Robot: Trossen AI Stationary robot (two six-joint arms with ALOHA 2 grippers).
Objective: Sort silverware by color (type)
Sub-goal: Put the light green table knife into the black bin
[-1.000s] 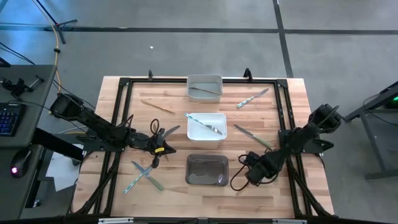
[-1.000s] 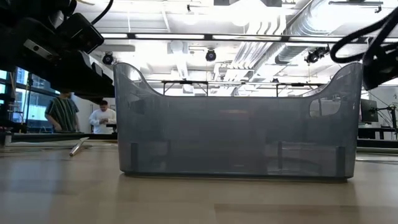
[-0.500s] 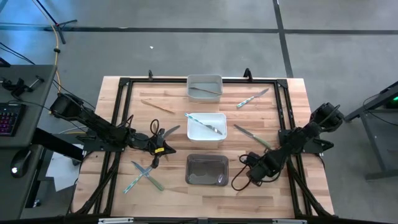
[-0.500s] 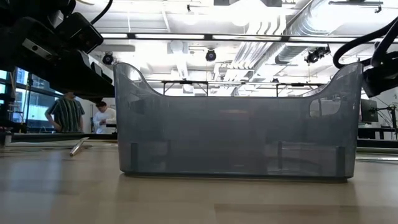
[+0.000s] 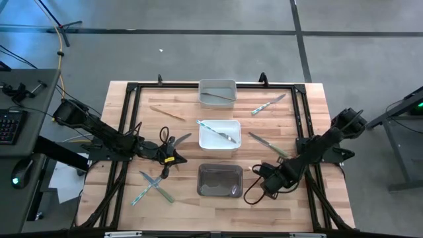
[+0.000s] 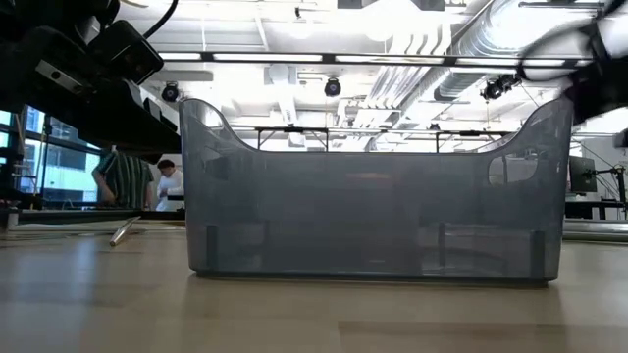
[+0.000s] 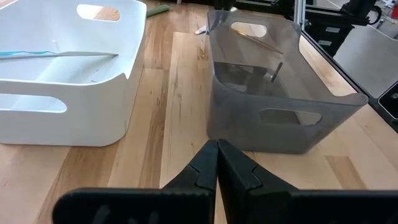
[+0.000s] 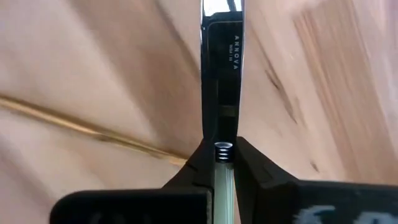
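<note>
My right gripper (image 8: 222, 149) points down to the right of the dark grey bin (image 5: 220, 180) and is shut on a knife (image 8: 222, 56) with a dark blade and a pale green handle. In the high view its own arm (image 5: 281, 175) hides the fingers. My left gripper (image 7: 217, 155) hovers shut at the table's left (image 5: 173, 157), holding nothing. Loose silverware lies flat on the table: a green-handled knife (image 5: 268, 145), a blue-handled fork (image 5: 268, 104), a tan piece (image 5: 168, 113), and a crossed blue and green pair (image 5: 153, 186). My right gripper pinches the knife between its two fingers where the pale green handle meets the blade (image 8: 224, 148). The fingers come from above, pointing down, and lie across the knife. The blade (image 8: 222, 74) runs straight out from the fingers. Whether the knife is clear of the wood, I cannot tell.
Three bins stand in a row down the table's middle: a clear grey one (image 5: 217, 92) holding a piece, a white one (image 5: 219, 134) with a blue-handled knife (image 7: 56, 54), and the dark one (image 7: 280, 93) empty. A black frame (image 5: 125, 119) borders the table.
My right arm has gone up beside the dark bin in the last half second, and it shows blurred at the low view's upper right. A person in the room behind has walked toward the right.
</note>
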